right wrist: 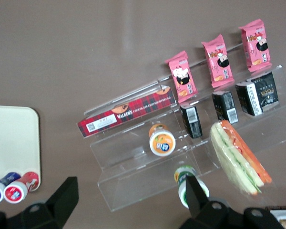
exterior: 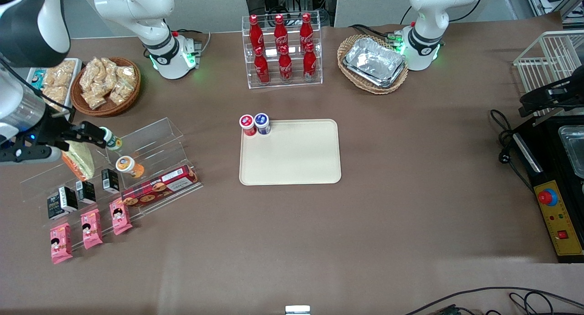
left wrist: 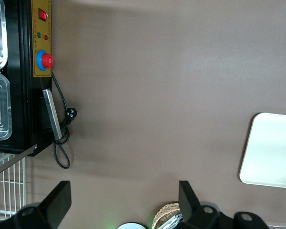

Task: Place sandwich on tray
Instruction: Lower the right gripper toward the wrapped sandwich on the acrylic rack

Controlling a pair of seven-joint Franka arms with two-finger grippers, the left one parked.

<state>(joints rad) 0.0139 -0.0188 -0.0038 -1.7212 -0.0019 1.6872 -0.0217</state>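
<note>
The sandwich [exterior: 81,163], a wedge of pale bread with orange and green filling in clear wrap, lies on the clear acrylic step shelf [exterior: 150,142] toward the working arm's end of the table. It also shows in the right wrist view [right wrist: 238,160]. The cream tray [exterior: 292,155] lies flat at the table's middle, bare except for two small bottles at one corner; the right wrist view shows its edge [right wrist: 12,143]. My right gripper [exterior: 64,142] hangs above the shelf, high over the table, open and empty [right wrist: 129,188]. One finger only overlaps a green-capped bottle [right wrist: 188,183] in view, high above it.
On the shelf are an orange-lidded bottle [exterior: 127,165], a red tartan biscuit box [exterior: 157,187], black cartons [exterior: 84,192] and pink snack packets [exterior: 91,228]. Red-lidded [exterior: 247,123] and blue-lidded [exterior: 262,122] bottles stand on the tray's corner. A basket of bagged snacks [exterior: 107,85] and a cola rack [exterior: 283,50] stand farther back.
</note>
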